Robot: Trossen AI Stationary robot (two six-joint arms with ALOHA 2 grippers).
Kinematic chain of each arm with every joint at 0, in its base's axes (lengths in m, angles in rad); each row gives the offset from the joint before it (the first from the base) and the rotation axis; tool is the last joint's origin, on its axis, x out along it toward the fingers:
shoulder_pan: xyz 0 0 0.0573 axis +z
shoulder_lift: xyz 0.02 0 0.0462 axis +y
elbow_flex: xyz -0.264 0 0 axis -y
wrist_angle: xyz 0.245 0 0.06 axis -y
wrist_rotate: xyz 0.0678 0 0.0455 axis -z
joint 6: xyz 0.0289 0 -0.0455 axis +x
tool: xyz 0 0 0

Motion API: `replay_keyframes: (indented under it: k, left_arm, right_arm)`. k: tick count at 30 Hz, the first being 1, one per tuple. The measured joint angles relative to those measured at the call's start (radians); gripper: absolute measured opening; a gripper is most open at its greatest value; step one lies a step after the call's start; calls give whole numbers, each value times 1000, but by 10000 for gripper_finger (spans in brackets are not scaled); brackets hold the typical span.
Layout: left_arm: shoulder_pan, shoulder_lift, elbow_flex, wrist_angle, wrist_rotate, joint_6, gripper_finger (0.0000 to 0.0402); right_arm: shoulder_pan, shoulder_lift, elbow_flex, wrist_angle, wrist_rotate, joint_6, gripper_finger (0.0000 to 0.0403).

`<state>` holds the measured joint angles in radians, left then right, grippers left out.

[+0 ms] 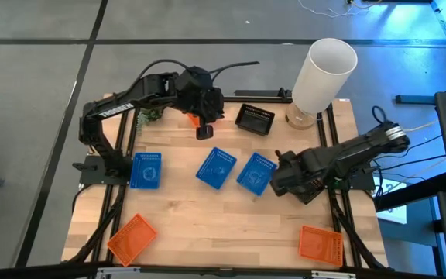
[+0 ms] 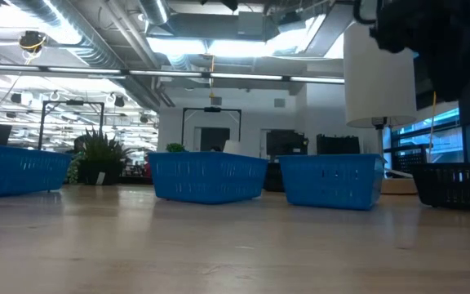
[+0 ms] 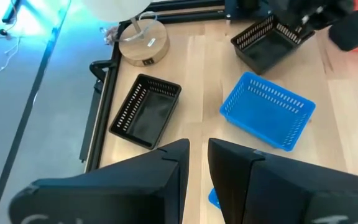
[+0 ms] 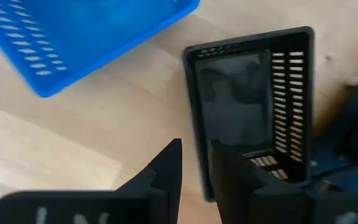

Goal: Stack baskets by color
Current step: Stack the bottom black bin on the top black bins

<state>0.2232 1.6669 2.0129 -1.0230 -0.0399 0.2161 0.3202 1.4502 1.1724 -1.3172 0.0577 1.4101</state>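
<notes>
Right gripper (image 4: 194, 146) is slightly parted and empty above a black basket (image 4: 235, 99) beside the blue baskets (image 1: 255, 172), left gripper (image 3: 197, 146) slightly parted and empty; black stacking appears underway, requiring square alignment over the second black basket (image 1: 255, 118).

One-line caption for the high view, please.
Three blue baskets in a row mid-table, orange baskets at both near corners, one black basket at the back, arms either side.

No legible text, label, brand, number or sign on anything in view
</notes>
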Motion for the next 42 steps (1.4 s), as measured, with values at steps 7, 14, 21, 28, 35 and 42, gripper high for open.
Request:
replay_keyframes:
  k: [7,14,21,28,35,42]
  left_arm:
    - [-22,0,0,-1,1,3,53]
    - [-28,0,0,-2,0,3,53]
    - [-28,0,0,-2,-7,3,53]
    - [-27,0,0,-2,-84,3,53]
    - [-27,0,0,-2,-113,3,53]
    - [-27,0,0,-2,-113,0,53]
  right_arm:
    - [-51,43,-1,7,1,-95,78]
    - [-103,41,-52,69,-33,-179,78]
    - [-141,40,-195,214,-177,-248,78]
    - [-153,39,-237,238,-181,-293,78]
    - [-164,39,-261,297,-191,-324,78]
    - [-170,39,-329,390,-186,-371,78]
